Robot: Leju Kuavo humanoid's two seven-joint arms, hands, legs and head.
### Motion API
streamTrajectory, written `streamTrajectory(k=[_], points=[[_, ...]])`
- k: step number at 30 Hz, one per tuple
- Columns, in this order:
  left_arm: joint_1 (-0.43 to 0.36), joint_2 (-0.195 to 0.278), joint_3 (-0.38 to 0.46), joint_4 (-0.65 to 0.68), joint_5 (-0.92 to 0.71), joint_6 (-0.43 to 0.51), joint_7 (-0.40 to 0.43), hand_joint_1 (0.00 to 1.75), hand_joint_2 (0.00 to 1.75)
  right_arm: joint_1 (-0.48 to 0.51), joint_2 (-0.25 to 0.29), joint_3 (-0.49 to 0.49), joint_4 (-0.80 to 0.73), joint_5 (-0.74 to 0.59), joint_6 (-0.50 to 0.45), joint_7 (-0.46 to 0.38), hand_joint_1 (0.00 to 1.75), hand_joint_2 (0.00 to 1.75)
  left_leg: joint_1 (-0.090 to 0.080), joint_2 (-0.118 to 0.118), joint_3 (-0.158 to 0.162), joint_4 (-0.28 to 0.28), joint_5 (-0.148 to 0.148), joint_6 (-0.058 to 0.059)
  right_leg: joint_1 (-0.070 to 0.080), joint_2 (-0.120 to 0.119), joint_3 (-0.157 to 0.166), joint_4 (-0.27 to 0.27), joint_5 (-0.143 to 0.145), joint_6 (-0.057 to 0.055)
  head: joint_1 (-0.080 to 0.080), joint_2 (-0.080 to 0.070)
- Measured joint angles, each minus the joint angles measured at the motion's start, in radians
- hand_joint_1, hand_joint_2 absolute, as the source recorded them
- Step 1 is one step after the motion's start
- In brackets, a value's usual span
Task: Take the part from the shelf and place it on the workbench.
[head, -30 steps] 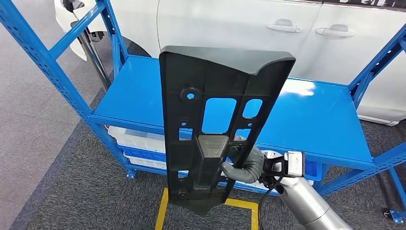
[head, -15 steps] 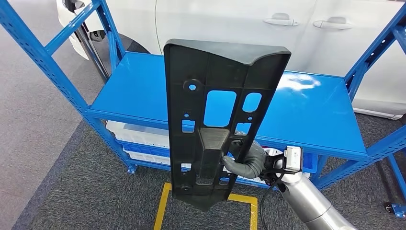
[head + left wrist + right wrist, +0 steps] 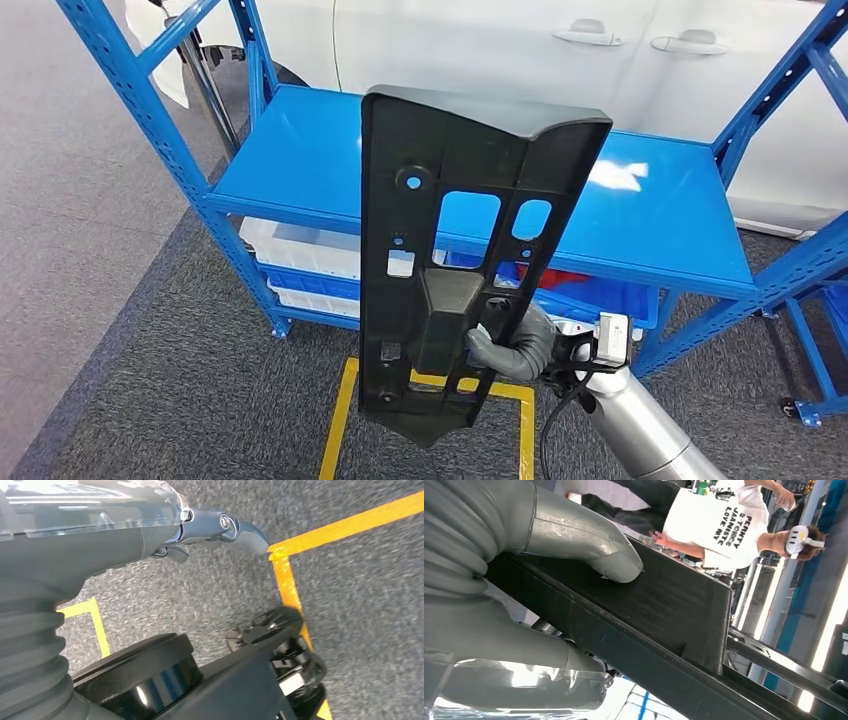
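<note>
1. Grey carpet (image 3: 150, 390) covers the floor, marked with yellow tape lines (image 3: 340, 425), and a white car (image 3: 520, 45) stands along the far side.

2. Between the car and the robot stands a blue shelf rack (image 3: 640, 215), its top deck bare and glossy; white and blue bins (image 3: 300, 262) sit on the lower level.

3. Held up in front of the rack is the part (image 3: 455, 255), a long black plastic panel with moulded ribs, round holes and several rectangular cut-outs through which the blue deck shows. It stands nearly upright, wide end up, clear of the shelf and of the floor.

4. The right hand (image 3: 512, 345) grips the part low down beside a raised block on its ribbed face; the silver right arm (image 3: 640, 425) comes up from below.

5. Seen from the right wrist, the grey thumb (image 3: 594, 542) lies pressed flat on the dark face of the panel while the other fingers (image 3: 524, 680) wrap the opposite side, so the panel's edge is pinched between them.

6. Beyond the panel in that same view, a person in a white printed T-shirt (image 3: 719, 527) stands wearing a headset.

7. The left hand (image 3: 150, 535) hangs over the carpet holding nothing; one finger (image 3: 235, 530) reaches straight out, but whether the rest are spread or curled I cannot tell.
</note>
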Motion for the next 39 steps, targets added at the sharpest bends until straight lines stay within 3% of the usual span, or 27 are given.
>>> streamTrajectory(k=[2,4,6,7,8,9,11,12,13,14,16,18,19,21,23,24,26,27,28,29,30,31,32,34,35,37,39], points=[[-0.001,-0.001,0.0,0.0,0.0,-0.002,-0.001,0.0,1.75,0.001,0.0,-0.003,-0.005,0.001,-0.004,0.0,1.75,1.75,-0.003,0.0,-0.017,0.002,0.016,-0.007,0.007,-0.001,0.11,-0.144,0.009,-0.013,0.0,0.0],[-0.001,-0.001,0.0,0.0,0.0,-0.004,-0.002,0.0,1.75,0.0,0.0,-0.006,-0.01,0.002,-0.005,0.0,1.75,1.75,-0.002,0.001,-0.022,-0.001,0.034,-0.017,0.016,-0.002,0.16,-0.226,-0.002,-0.024,0.0,0.0],[-0.001,-0.001,0.0,0.0,0.0,-0.005,-0.002,0.0,1.75,0.001,0.0,-0.007,-0.012,0.004,-0.005,0.0,1.75,1.75,0.001,0.001,-0.025,-0.007,0.049,-0.029,0.017,-0.004,0.155,-0.24,0.014,-0.034,0.0,0.0],[0.0,-0.001,0.0,0.0,0.0,-0.005,-0.002,0.0,1.75,0.0,0.0,-0.007,-0.012,0.005,-0.005,0.0,1.75,1.75,0.002,0.001,-0.03,-0.001,0.039,-0.035,0.015,-0.006,0.149,-0.245,0.025,-0.041,0.0,0.0],[0.0,-0.001,0.0,0.0,0.0,-0.005,-0.002,0.0,1.75,0.001,-0.001,-0.007,-0.012,0.006,-0.005,0.0,1.75,1.75,0.002,0.0,-0.038,0.02,0.009,-0.041,0.012,-0.008,0.14,-0.251,0.038,-0.048,0.0,0.0],[0.001,-0.001,0.0,0.0,0.001,-0.005,-0.002,0.0,1.75,0.001,-0.002,-0.007,-0.012,0.006,-0.005,0.0,1.75,1.75,0.004,-0.001,-0.051,0.061,-0.038,-0.047,0.008,-0.01,0.129,-0.254,0.052,-0.054,0.0,0.0],[0.001,-0.001,0.0,0.0,0.001,-0.006,-0.002,0.0,1.75,0.002,-0.003,-0.007,-0.013,0.007,-0.005,0.0,1.75,1.75,0.008,-0.001,-0.078,0.185,-0.137,-0.058,0.009,-0.011,0.099,-0.253,0.076,-0.058,0.0,0.0],[0.001,-0.001,0.0,0.0,0.001,-0.006,-0.002,0.0,1.75,0.003,-0.004,-0.007,-0.013,0.007,-0.005,0.0,1.75,1.75,0.01,-0.001,-0.084,0.243,-0.159,-0.062,0.009,-0.011,0.082,-0.251,0.088,-0.057,0.0,0.0],[0.001,0.0,0.0,0.0,0.001,-0.006,-0.002,0.0,1.75,0.004,-0.004,-0.007,-0.012,0.008,-0.004,0.0,1.75,1.75,0.012,-0.001,-0.078,0.277,-0.155,-0.065,0.009,-0.012,0.065,-0.248,0.099,-0.055,0.0,0.0],[0.001,0.0,0.0,0.0,0.001,-0.006,-0.002,0.0,1.75,0.005,-0.004,-0.007,-0.012,0.008,-0.004,0.0,1.75,1.75,0.013,-0.001,-0.059,0.281,-0.133,-0.066,0.008,-0.012,0.048,-0.244,0.11,-0.053,0.0,0.0],[0.0,0.0,0.0,0.0,0.001,-0.006,-0.002,0.0,1.75,0.006,-0.004,-0.007,-0.013,0.008,-0.004,0.0,1.75,1.75,0.016,-0.001,0.03,0.187,-0.092,-0.066,0.008,-0.012,0.016,-0.233,0.128,-0.046,0.0,0.0],[-0.003,0.0,0.0,0.0,0.001,-0.006,-0.002,0.0,1.75,0.006,-0.004,-0.008,-0.015,0.008,-0.004,0.0,1.75,1.75,0.013,-0.003,0.128,0.046,-0.108,-0.057,0.009,-0.011,-0.003,-0.223,0.144,-0.035,0.0,0.0],[-0.004,0.0,0.0,0.0,0.002,-0.006,-0.002,0.0,1.75,0.005,-0.005,-0.009,-0.016,0.008,-0.004,0.0,1.75,1.75,0.011,-0.005,0.154,0.001,-0.122,-0.05,0.009,-0.011,-0.008,-0.221,0.153,-0.028,0.0,0.0],[-0.004,0.0,0.0,0.0,0.006,-0.006,-0.002,0.0,1.75,0.005,-0.005,-0.009,-0.016,0.008,-0.002,0.0,1.75,1.75,0.007,-0.005,0.15,-0.015,-0.116,-0.034,0.007,-0.011,-0.012,-0.226,0.173,-0.015,0.0,0.0],[-0.003,0.0,0.001,0.0,0.01,-0.005,-0.002,0.0,1.75,0.005,-0.004,-0.01,-0.013,0.008,0.003,0.0,1.75,1.75,0.008,-0.002,0.133,-0.019,-0.093,-0.017,0.002,-0.008,-0.026,-0.213,0.151,-0.004,0.0,0.0],[-0.003,0.0,0.002,0.0,0.01,-0.005,-0.002,0.0,1.75,0.005,-0.004,-0.01,-0.011,0.008,0.007,0.0,1.75,1.75,0.009,0.0,0.119,-0.02,-0.078,-0.009,0.0,-0.007,-0.042,-0.18,0.109,0.0,0.0,0.0],[-0.003,0.0,0.003,0.0,0.011,-0.003,-0.002,0.0,1.75,0.002,-0.003,-0.011,-0.007,0.008,0.012,0.0,1.75,1.75,0.007,0.001,0.086,-0.019,-0.051,-0.002,-0.002,-0.007,-0.079,-0.061,0.0,0.005,0.0,0.0],[-0.003,0.0,0.004,0.0,0.011,-0.003,-0.002,0.0,1.75,0.001,-0.003,-0.011,-0.005,0.007,0.014,0.0,1.75,1.75,0.006,0.001,0.068,-0.018,-0.037,-0.002,-0.003,-0.007,-0.093,0.005,-0.035,0.006,0.0,0.0],[-0.002,0.0,0.005,0.0,0.011,-0.003,-0.002,0.0,1.75,0.0,-0.003,-0.011,-0.002,0.006,0.015,0.0,1.75,1.75,0.005,0.001,0.05,-0.016,-0.025,-0.002,-0.003,-0.007,-0.093,0.051,-0.043,0.007,0.0,0.0],[-0.001,0.0,0.005,0.0,0.011,-0.003,-0.002,0.0,1.75,-0.001,-0.003,-0.011,0.001,0.004,0.016,0.0,1.75,1.75,0.004,0.001,0.032,-0.014,-0.013,-0.003,-0.002,-0.007,-0.078,0.069,-0.029,0.006,0.0,0.0],[0.0,0.0,0.006,0.0,0.011,-0.002,-0.002,0.0,1.75,-0.003,-0.003,-0.011,0.004,0.002,0.017,0.0,1.75,1.75,0.003,0.001,0.015,-0.011,-0.002,-0.004,-0.002,-0.007,-0.046,0.051,-0.003,0.003,0.0,0.0],[0.0,0.0,0.006,0.0,0.011,0.0,-0.002,0.0,1.75,-0.006,-0.003,-0.012,0.007,0.0,0.018,0.001,1.75,1.75,0.002,0.0,0.0,-0.008,0.007,-0.006,0.0,-0.006,0.004,0.001,0.021,-0.002,0.0,0.0],[0.0,-0.001,0.007,0.0,0.011,0.003,-0.002,0.0,1.75,-0.011,-0.003,-0.012,0.009,-0.002,0.019,0.003,1.75,1.75,0.001,0.0,-0.013,-0.004,0.015,-0.009,0.004,-0.007,0.064,-0.072,0.023,-0.009,0.0,0.0],[0.0,-0.002,0.007,0.0,0.01,0.011,-0.005,0.0,1.75,-0.023,-0.003,-0.014,0.011,-0.007,0.019,0.005,1.75,1.75,0.0,0.0,-0.025,-0.002,0.03,-0.019,0.011,-0.009,0.154,-0.197,0.0,-0.022,0.0,0.0],[0.0,-0.003,0.007,0.0,0.01,0.014,-0.007,0.0,1.75,-0.027,-0.003,-0.015,0.012,-0.009,0.019,0.006,1.75,1.75,0.001,0.001,-0.026,-0.004,0.038,-0.025,0.015,-0.01,0.171,-0.229,-0.012,-0.029,0.0,0.0],[0.0,-0.003,0.008,0.0,0.01,0.016,-0.01,0.0,1.75,-0.03,-0.003,-0.015,0.015,-0.012,0.02,0.008,1.75,1.75,0.004,0.001,-0.028,-0.009,0.051,-0.038,0.016,-0.012,0.167,-0.244,0.002,-0.041,0.0,0.0],[0.001,-0.003,0.008,0.0,0.01,0.017,-0.011,0.0,1.75,-0.032,-0.003,-0.015,0.017,-0.013,0.022,0.009,1.75,1.75,0.005,0.0,-0.043,0.021,0.015,-0.049,0.011,-0.015,0.156,-0.253,0.024,-0.054,0.0,0.0]])
